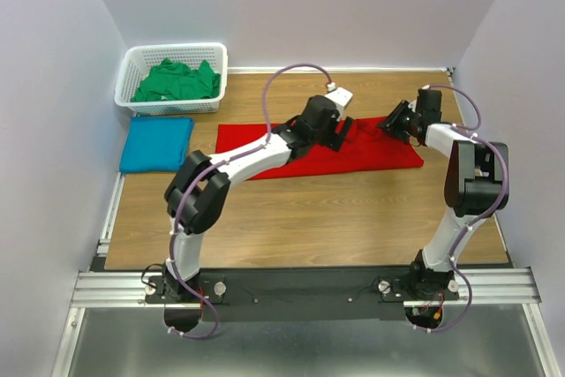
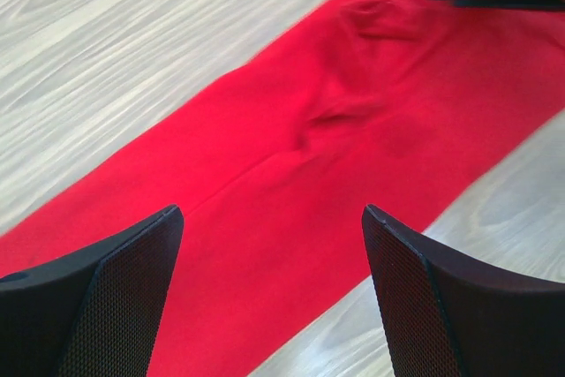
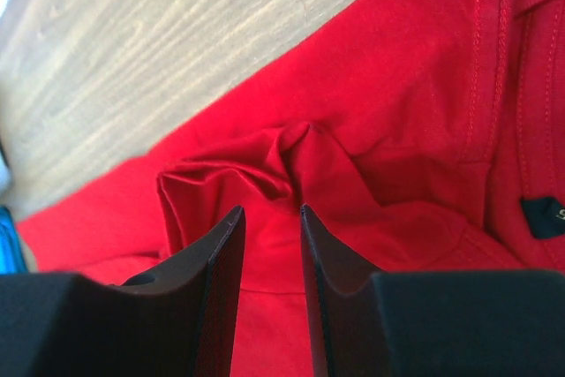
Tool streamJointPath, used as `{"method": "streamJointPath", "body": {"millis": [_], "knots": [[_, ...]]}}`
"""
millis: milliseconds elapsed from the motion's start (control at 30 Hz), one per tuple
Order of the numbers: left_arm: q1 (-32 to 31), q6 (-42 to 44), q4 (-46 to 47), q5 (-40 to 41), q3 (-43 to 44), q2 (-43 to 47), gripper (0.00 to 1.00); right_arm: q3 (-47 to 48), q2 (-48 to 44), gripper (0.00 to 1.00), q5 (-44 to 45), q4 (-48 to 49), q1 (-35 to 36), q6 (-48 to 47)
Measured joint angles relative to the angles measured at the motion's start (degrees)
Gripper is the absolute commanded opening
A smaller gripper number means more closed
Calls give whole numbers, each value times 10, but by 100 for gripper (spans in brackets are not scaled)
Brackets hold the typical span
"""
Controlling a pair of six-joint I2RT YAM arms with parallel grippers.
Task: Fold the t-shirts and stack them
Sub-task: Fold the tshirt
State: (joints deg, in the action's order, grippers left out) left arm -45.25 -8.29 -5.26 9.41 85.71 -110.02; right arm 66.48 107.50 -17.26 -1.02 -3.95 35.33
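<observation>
Top external view: the red t-shirt [image 1: 371,156] lies on the wooden table [image 1: 309,218], folded into a long strip running left to right. All positions below are given relative to this shirt.

- The teal t-shirt [image 1: 157,143] lies folded flat, just off the red shirt's left end, not touching it.
- The green t-shirt [image 1: 177,83] sits crumpled in the white basket [image 1: 172,49], beyond the red shirt's left end towards the back wall.
- The left gripper [image 1: 342,132] hangs over the red shirt's middle, nearer its back edge. The left wrist view shows its fingers [image 2: 115,297] spread wide with nothing between them. The cloth below carries a lengthwise crease and a small pucker.
- The right gripper [image 1: 393,121] is at the back edge of the shirt's right end. The right wrist view shows its fingers [image 3: 212,289] parted by a narrow gap. A bunched fold of red cloth rises just ahead of the tips, and no cloth appears pinched between them.
- A stitched seam and a small black label [image 3: 540,216] show to the right of that fold.
</observation>
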Motion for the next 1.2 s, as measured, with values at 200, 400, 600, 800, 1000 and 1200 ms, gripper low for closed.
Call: {"method": "streamJointPath", "body": {"millis": [200,400,600,800,1000,1200], "knots": [[-29,27,0,-3,84,-75,90,3,5,40,-17,1,0,-45],[-31,38,-1,-16,141,-127,90,22,38,40,-43,1,0,-73],[-31,42,-2,-25,169,-159,89,32,64,33,-59,1,0,-92],[-31,43,-2,-31,181,-176,85,44,69,6,-66,1,0,-110],[-31,47,-6,-40,198,-190,77,68,69,1,-70,0,0,-132],[-31,47,-8,-41,207,-191,73,116,76,1,-80,-1,0,-163]]}}
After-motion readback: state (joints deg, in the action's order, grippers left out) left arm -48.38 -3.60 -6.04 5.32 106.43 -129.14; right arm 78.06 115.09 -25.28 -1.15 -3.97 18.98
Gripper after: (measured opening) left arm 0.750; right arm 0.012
